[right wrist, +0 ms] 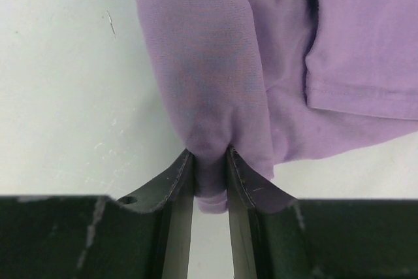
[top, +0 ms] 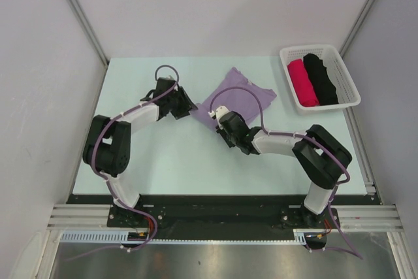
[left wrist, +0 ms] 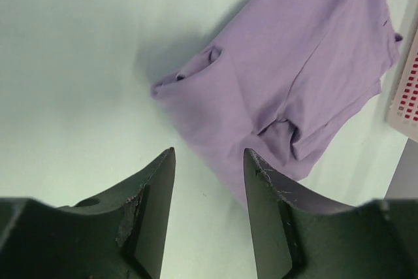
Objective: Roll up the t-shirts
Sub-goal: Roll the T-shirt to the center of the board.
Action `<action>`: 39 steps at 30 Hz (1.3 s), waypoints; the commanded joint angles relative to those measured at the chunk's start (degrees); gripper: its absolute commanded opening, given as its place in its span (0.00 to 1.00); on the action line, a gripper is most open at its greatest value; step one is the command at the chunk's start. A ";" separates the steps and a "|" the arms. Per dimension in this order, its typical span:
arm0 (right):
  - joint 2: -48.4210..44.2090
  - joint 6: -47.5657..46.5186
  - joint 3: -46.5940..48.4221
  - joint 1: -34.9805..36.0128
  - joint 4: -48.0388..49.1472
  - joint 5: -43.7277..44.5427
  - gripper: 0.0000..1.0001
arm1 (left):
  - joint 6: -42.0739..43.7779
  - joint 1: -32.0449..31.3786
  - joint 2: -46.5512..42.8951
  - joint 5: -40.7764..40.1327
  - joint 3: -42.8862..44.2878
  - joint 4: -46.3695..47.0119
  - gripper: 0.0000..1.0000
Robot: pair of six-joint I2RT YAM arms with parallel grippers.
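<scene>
T-shirt [right wrist: 209, 63] cloth is what my right end effector [right wrist: 210, 155] holds. The two fingers are nearly closed, and a thick fold of the lavender fabric is pinched between them. The end of the fold comes out a little below the fingertips. From this fold the cloth goes away from me, wrinkled, and a hemmed edge lies to the right of it.

My left end effector [left wrist: 209, 155] is open, with its fingers well apart and nothing between them. The pale table [top: 170, 161] and an edge of the cloth show through the gap. It hovers just beside the left corner of the t-shirt, and I cannot tell if its right fingertip touches the cloth edge.

The t-shirt lies bunched on the table, a little right of the middle and toward the far edge. To the right of it and apart from it, near the far right corner, stands a white basket [top: 312, 48]. Inside it lie a pink roll [top: 304, 83] and a black roll [top: 322, 78] of cloth, side by side and touching.
</scene>
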 commanded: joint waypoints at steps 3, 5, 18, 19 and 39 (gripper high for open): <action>-1.10 2.48 1.27 -1.17 -3.02 -7.21 0.27 | -3.13 -0.52 -0.31 2.24 -5.86 8.76 0.55; -0.84 3.88 1.27 -1.60 -3.11 -7.91 0.27 | -4.09 -0.52 0.74 2.33 -6.56 11.82 0.56; -0.66 5.64 1.27 -2.40 -3.02 -10.02 0.26 | -9.72 -0.52 6.28 1.90 -9.55 23.80 0.52; -0.58 5.99 1.27 -2.48 -3.02 -10.28 0.26 | -9.90 -0.52 6.46 1.72 -9.38 23.89 0.50; -2.60 14.69 0.74 4.10 -7.85 -27.77 0.22 | -4.10 -0.52 -11.54 -14.53 -22.02 1.75 0.08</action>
